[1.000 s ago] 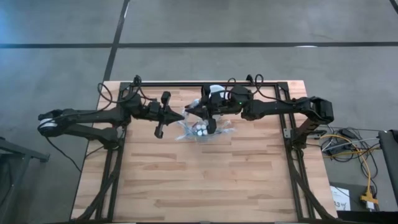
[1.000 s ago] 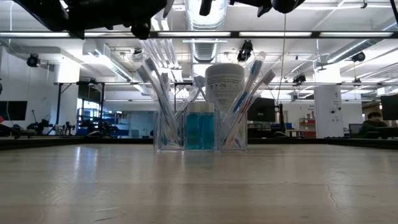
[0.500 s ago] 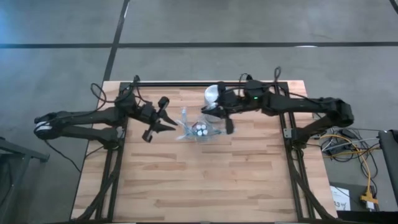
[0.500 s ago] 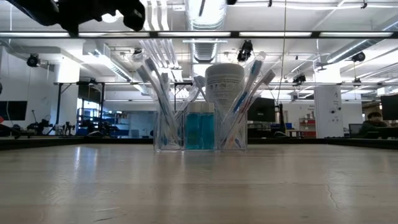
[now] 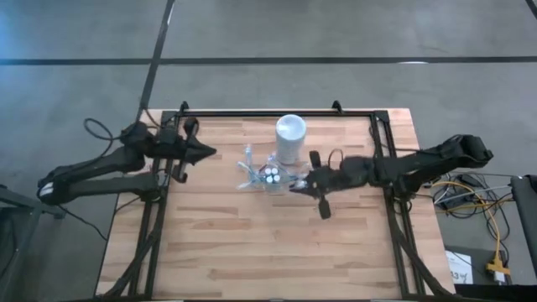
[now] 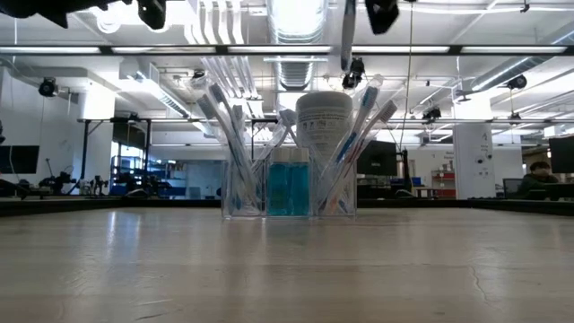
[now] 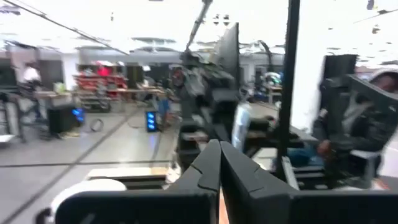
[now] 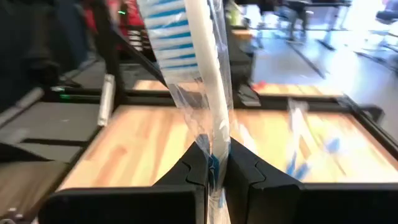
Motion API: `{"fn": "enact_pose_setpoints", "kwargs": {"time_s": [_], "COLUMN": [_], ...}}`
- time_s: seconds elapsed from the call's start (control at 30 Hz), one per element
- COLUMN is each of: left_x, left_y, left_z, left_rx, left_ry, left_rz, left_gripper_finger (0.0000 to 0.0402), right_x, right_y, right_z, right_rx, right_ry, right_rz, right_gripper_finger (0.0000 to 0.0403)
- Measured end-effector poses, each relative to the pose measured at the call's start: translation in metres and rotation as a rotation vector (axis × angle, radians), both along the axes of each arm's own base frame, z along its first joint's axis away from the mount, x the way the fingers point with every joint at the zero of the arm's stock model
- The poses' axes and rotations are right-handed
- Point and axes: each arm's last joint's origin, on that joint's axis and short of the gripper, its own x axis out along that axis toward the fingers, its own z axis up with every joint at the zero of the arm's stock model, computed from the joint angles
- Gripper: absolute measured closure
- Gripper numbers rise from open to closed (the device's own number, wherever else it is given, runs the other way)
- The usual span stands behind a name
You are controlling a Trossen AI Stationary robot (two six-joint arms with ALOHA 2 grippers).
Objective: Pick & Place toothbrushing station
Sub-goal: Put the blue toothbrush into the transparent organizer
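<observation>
The station stands mid-table: a clear holder point(image 5: 267, 176) point(image 6: 242, 184) with several pale blue-white toothbrushes leaning in it, teal tubes point(image 6: 289, 188) and a tall white cup point(image 5: 289, 138) point(image 6: 323, 121) just behind. My right gripper point(image 5: 295, 186) point(image 8: 214, 155) is right of the holder, a little toward the near edge. It is shut on a wrapped toothbrush point(image 8: 186, 68) point(image 6: 348, 40). My left gripper point(image 5: 210, 153) point(image 7: 219, 149) is shut on nothing, left of the holder and high above the table. My right gripper pinches the toothbrush's handle point(image 8: 216, 144) between its two fingers, through the clear wrapper. The fingers come about level from the table's right side and lie across the brush. The brush stands nearly upright, its bristle head point(image 8: 168, 37) above the fingers, lifted clear of the station.
A black frame rail point(image 5: 252, 113) runs along the table's far edge. Bare wood point(image 5: 268, 252) lies between the station and the near edge. Cables point(image 5: 470, 197) hang off the table's right side. The room behind holds desks and a seated person point(image 6: 541, 170).
My right gripper has swung from over the holder's far side toward the near and right edges and tipped nearer level. It carries a toothbrush that now shows high above the cup in the low view. My left gripper has drawn back toward the left edge.
</observation>
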Motion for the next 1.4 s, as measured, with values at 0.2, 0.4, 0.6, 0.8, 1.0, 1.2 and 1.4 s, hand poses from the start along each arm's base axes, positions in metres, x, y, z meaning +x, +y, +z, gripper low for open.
{"fn": "enact_pose_setpoints", "kwargs": {"time_s": [0.2,0.4,0.6,0.8,1.0,1.2,1.4], "left_x": [-0.01,-0.01,-0.01,-0.008,-0.007,-0.002,-0.002], "left_y": [0.007,0.01,0.01,0.006,-0.008,-0.033,-0.056], "left_z": [0.013,0.025,0.03,0.027,0.021,0.007,-0.001], "left_rx": [-0.029,-0.004,-0.007,-0.127,-0.158,-0.135,-0.123], "left_ry": [0.058,0.154,0.158,0.177,0.197,0.231,0.235], "left_rz": [0.088,0.122,0.112,0.039,-0.075,-0.232,-0.23], "left_gripper_finger": [0.0398,0.0399,0.04,0.04,0.0395,0.0392,0.0391], "right_x": [-0.008,-0.009,0.002,0.007,0.012,0.02,0.024], "right_y": [0.024,0.031,0.026,0.016,0.0,-0.025,-0.037], "right_z": [-0.042,-0.074,-0.09,-0.092,-0.087,-0.091,-0.097], "right_rx": [-0.028,-0.056,-0.116,-0.179,-0.194,-0.159,-0.128], "right_ry": [0.026,0.015,0.043,0.029,0.007,0.016,0.035], "right_rz": [-0.201,-0.345,-0.458,-0.544,-0.566,-0.536,-0.535], "right_gripper_finger": [0.0387,0.0387,0.0387,0.0387,0.0387,0.0387,0.0387]}}
